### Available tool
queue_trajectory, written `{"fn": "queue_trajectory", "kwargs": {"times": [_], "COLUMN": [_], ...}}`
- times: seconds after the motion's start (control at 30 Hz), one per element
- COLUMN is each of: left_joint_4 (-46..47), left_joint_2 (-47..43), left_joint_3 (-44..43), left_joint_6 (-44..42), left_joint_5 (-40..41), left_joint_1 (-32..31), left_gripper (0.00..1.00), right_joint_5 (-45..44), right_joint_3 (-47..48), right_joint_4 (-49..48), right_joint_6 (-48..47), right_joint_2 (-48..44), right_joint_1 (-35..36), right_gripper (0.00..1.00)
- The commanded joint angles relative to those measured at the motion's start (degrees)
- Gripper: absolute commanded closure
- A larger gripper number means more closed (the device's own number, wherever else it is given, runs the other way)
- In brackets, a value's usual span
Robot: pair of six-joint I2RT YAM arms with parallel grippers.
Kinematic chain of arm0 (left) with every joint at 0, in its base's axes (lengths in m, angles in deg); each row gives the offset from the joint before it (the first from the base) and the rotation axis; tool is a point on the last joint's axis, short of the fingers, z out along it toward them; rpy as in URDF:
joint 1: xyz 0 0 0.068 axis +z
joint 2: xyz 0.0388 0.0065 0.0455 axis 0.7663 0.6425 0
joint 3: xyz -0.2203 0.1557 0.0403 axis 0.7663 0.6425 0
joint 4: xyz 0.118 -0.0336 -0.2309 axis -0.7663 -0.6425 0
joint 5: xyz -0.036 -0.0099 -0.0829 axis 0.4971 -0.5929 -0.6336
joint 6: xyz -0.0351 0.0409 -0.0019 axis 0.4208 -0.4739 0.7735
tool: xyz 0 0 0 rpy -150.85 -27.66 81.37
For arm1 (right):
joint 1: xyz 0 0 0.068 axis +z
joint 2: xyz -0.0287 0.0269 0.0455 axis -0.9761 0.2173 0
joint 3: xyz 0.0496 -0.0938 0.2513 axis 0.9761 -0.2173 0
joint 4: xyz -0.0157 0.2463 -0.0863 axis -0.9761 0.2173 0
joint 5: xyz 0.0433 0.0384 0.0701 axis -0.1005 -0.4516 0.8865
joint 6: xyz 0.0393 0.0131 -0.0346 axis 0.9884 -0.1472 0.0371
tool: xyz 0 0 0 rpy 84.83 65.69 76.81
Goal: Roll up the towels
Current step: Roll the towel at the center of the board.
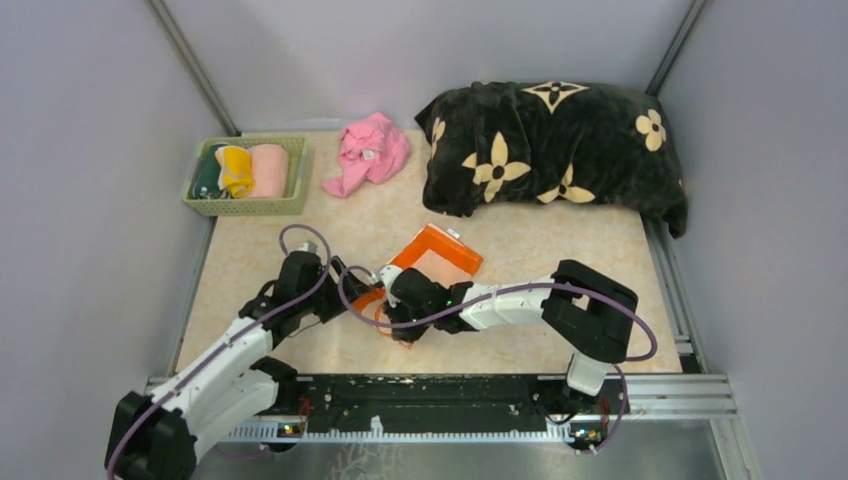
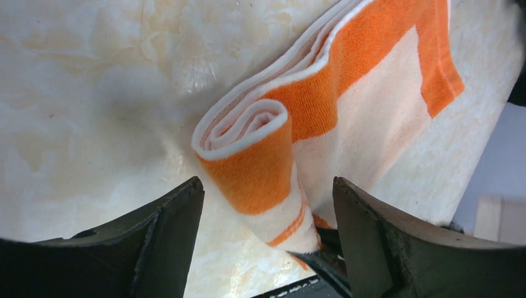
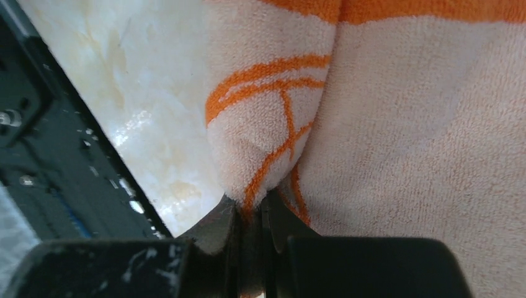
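Observation:
A peach towel (image 1: 440,258) with an orange border lies mid-table, its near end wound into a loose roll (image 2: 248,149). My left gripper (image 2: 267,186) is open, its two fingers standing on either side of the roll's near end without touching it. My right gripper (image 3: 251,205) is shut on a fold of the towel (image 3: 403,124) at the roll's other end, pinching cloth with orange line drawing. In the top view the left gripper (image 1: 362,290) and the right gripper (image 1: 395,320) meet at the towel's near-left corner.
A green basket (image 1: 245,207) at the back left holds rolled cloths. A crumpled pink cloth (image 1: 368,152) lies next to it. The big black blanket (image 1: 555,150) with beige flowers fills the back right. A black rail (image 1: 450,395) runs along the near edge.

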Motion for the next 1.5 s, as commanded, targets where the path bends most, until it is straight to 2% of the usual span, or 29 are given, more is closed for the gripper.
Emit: {"fn": "queue_trajectory", "kwargs": {"times": [0.0,0.2,0.43,0.6,0.73,0.87,0.93,1.0,1.1,1.23,1.47], "left_joint_4": [-7.61,-6.50,5.45,13.02,15.79,15.54,14.33,14.06,15.43,15.76,15.66], "left_joint_2": [-6.80,-10.58,-3.50,2.84,6.52,10.50,12.06,12.91,13.39,14.34,14.79], "left_joint_3": [1.38,4.40,5.62,3.80,3.32,3.30,3.59,4.25,6.04,7.17,7.74], "left_joint_6": [0.78,1.78,3.32,3.44,3.49,3.36,3.47,3.68,4.21,4.77,5.33], "left_joint_5": [0.04,-5.36,-10.44,-13.05,-12.15,-11.12,-9.75,-8.82,-8.37,-7.61,-7.51], "left_joint_1": [0.28,0.34,0.28,0.28,0.27,0.30,0.27,0.33,0.27,0.26,0.22], "left_gripper": [0.18,0.17,0.18,0.21,0.24,0.29,0.31,0.34,0.38,0.40,0.40], "right_joint_5": [15.71,26.10,38.12,39.48,38.59,35.21,32.90,28.88,19.87,7.69,-14.44], "right_joint_3": [-7.16,-15.64,-21.42,-19.29,-17.43,-15.01,-13.88,-12.07,-7.27,-3.20,1.55], "right_joint_4": [-10.41,-22.67,-38.21,-34.39,-29.74,-21.87,-17.80,-12.15,-1.77,7.90,14.39], "right_joint_6": [13.07,24.45,36.55,35.50,33.30,28.64,25.98,22.24,15.56,10.58,1.99], "right_joint_2": [-1.63,-0.66,4.73,6.30,6.21,4.02,1.60,-2.43,-7.39,-12.24,-17.66], "right_joint_1": [-4.92,-11.79,-18.69,-20.06,-20.61,-20.63,-20.50,-19.57,-16.07,-11.37,-0.07], "right_gripper": [1.00,1.00,1.00,1.00,1.00,0.98,0.88,0.72,0.59,0.54,0.51]}}
